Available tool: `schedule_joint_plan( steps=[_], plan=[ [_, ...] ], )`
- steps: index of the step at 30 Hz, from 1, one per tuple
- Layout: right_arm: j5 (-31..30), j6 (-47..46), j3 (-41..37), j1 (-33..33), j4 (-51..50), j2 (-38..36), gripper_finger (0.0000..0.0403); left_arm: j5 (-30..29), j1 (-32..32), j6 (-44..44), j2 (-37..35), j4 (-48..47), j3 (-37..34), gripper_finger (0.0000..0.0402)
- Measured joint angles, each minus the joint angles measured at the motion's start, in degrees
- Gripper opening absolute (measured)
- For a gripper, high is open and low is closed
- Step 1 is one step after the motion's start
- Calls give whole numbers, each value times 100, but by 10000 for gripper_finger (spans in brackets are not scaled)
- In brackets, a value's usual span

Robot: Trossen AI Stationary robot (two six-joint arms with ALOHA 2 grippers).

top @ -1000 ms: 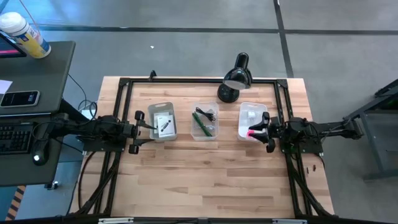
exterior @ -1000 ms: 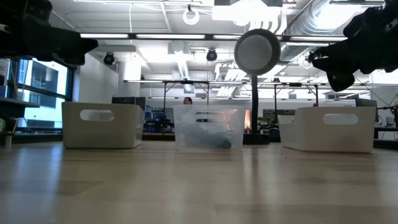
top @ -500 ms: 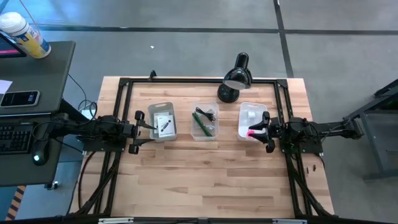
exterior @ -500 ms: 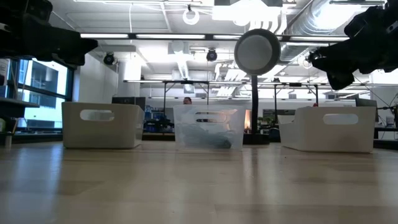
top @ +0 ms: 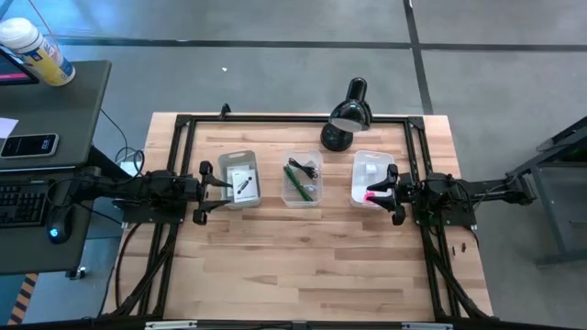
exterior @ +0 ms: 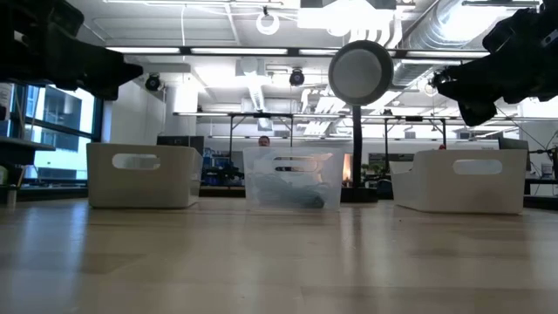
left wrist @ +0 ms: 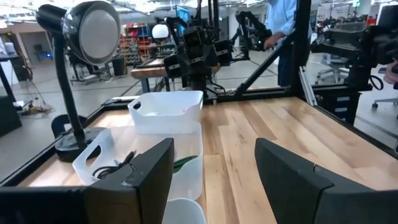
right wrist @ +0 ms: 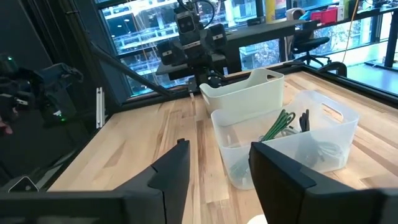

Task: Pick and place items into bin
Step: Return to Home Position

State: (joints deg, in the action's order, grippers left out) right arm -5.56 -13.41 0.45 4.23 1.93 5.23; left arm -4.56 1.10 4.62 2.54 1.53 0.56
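Three bins stand in a row across the table. The left white bin (top: pixel 240 181) holds a white card with a black part (top: pixel 243 183). The clear middle bin (top: pixel 301 180) holds a green stick (top: pixel 298 182) and a black cable (top: pixel 304 167). The right white bin (top: pixel 371 177) has a pink piece (top: pixel 371 195) at its near end. My left gripper (top: pixel 218 189) (left wrist: pixel 214 180) hovers open at the left bin's left end. My right gripper (top: pixel 385 193) (right wrist: pixel 217 180) hovers open over the right bin's near end, beside the pink piece, with nothing between its fingers.
A black desk lamp (top: pixel 347 115) stands at the table's far edge behind the middle and right bins. A black frame (top: pixel 275 118) runs round the work area. Bare wood (top: pixel 303 257) stretches from the bins to the near edge. A side desk with a keyboard (top: pixel 23 197) stands left of the table.
My left gripper has sunk slightly and edged toward the table's right, as the low view shows. The bins and their contents have stayed where they were.
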Motion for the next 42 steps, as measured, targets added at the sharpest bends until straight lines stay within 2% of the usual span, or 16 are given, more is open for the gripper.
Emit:
schedule_joint_plan(
  steps=[19,27,42],
  plan=[
    [-2,4,0,0,-5,0,154,-87,0,-194,26,14,0,211],
    [189,937,0,1,-53,0,162,-87,0,-192,24,12,0,211],
    [208,793,-2,0,-50,0,161,-87,0,-194,24,12,0,211]
  ],
)
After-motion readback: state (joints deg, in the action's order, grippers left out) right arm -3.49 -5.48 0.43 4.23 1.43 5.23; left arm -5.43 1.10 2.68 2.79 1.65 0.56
